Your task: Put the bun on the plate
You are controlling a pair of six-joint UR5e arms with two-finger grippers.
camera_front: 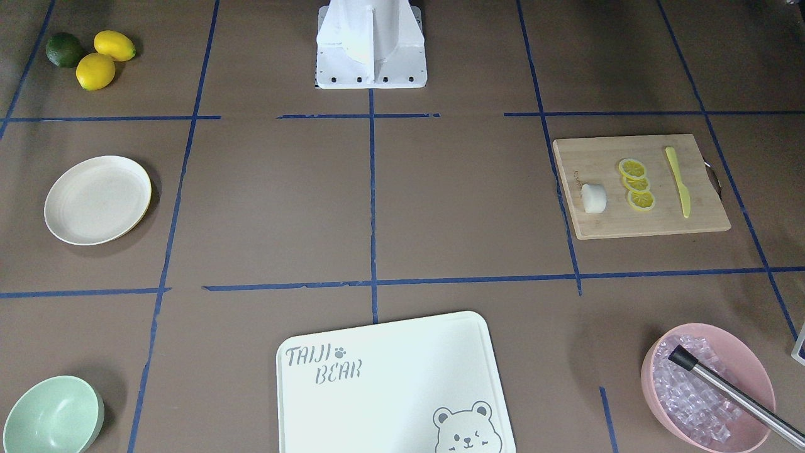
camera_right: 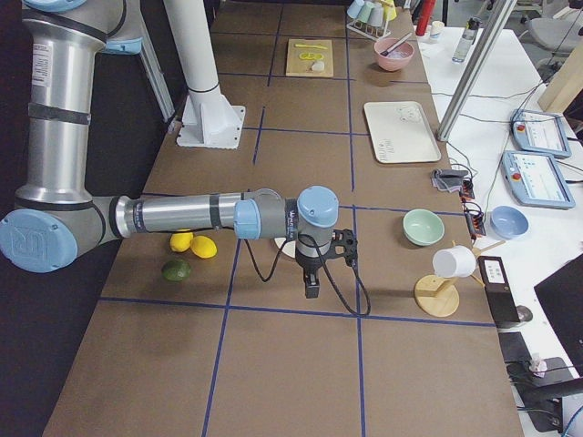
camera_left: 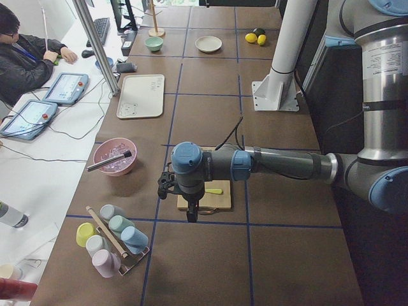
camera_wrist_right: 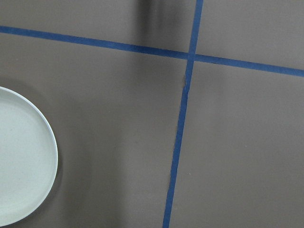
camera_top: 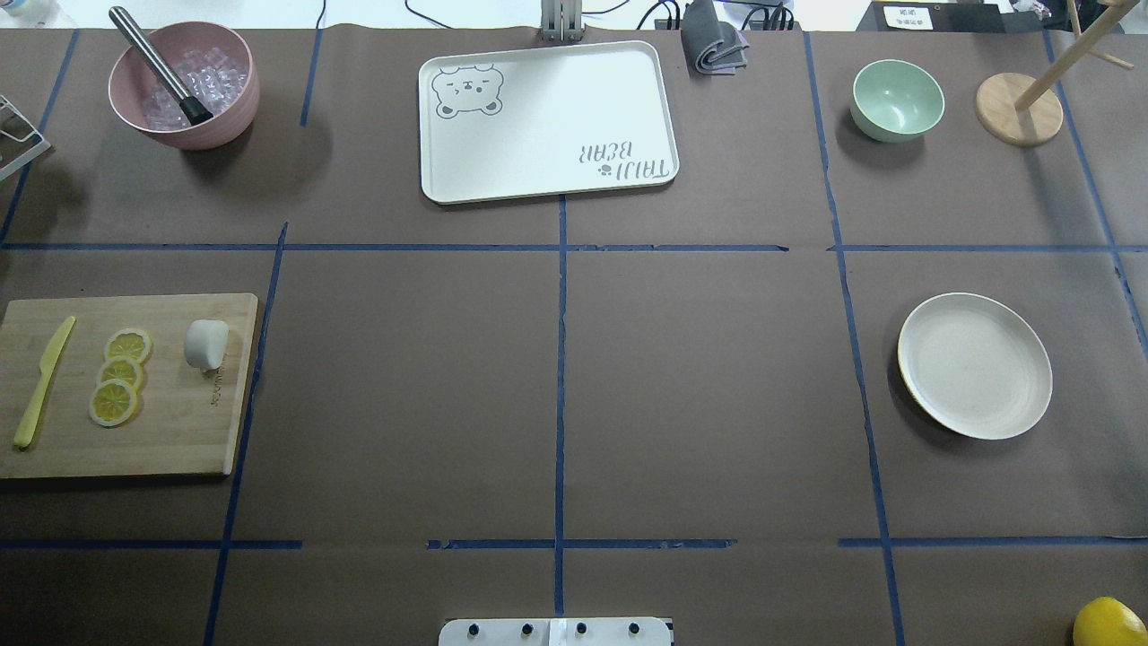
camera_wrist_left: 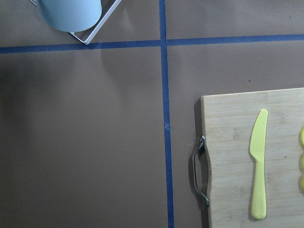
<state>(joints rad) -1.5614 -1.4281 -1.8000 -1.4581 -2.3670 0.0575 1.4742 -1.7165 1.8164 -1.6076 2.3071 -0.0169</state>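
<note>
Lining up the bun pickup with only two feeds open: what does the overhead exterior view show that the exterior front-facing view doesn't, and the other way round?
Only the overhead view shows the folded grey cloth and the wooden stand at the far edge. Only the front-facing view shows the lime and two whole lemons; overhead catches only part of one. Both show the bun on the wooden cutting board beside the lemon slices and yellow knife, the empty plate, the tray, the pink bowl and the green bowl.
</note>
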